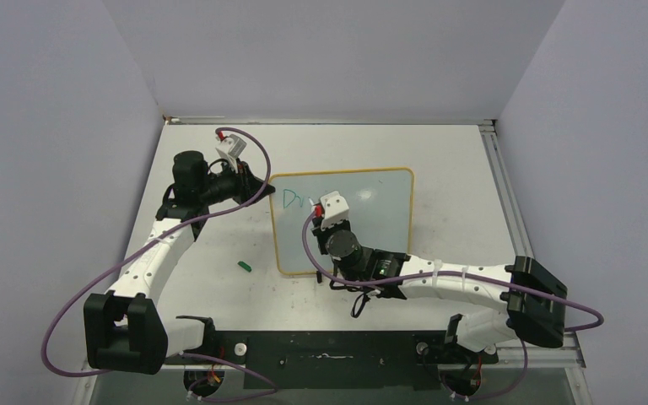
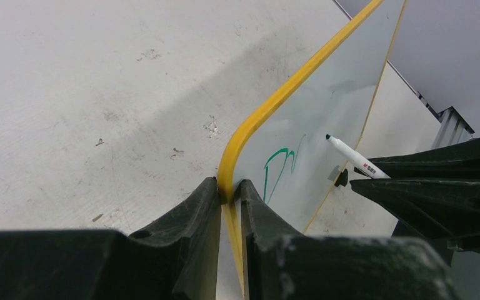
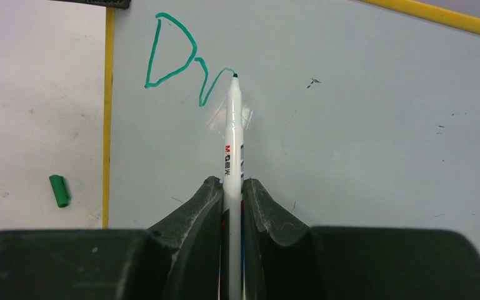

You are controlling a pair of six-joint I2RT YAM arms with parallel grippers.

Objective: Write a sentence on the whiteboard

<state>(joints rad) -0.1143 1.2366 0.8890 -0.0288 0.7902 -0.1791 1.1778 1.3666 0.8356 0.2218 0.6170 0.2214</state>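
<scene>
The whiteboard [image 1: 371, 202] stands tilted in the middle of the table, white with a thin yellow frame. My left gripper [image 2: 230, 190] is shut on its yellow far-left corner edge [image 2: 269, 109]. My right gripper [image 3: 232, 184] is shut on a white marker [image 3: 232, 134], whose tip touches the board. The sentence [image 3: 181, 59] stands as green letters "Dr" at the board's upper left; it also shows in the top view [image 1: 294, 200] and the left wrist view [image 2: 281, 165]. The marker [image 2: 356, 158] also shows in the left wrist view.
A green marker cap [image 1: 245, 266] lies on the table left of the board; it also shows in the right wrist view [image 3: 59, 190]. A black clip foot [image 2: 341, 178] sits at the board's near edge. Walls enclose the table on three sides.
</scene>
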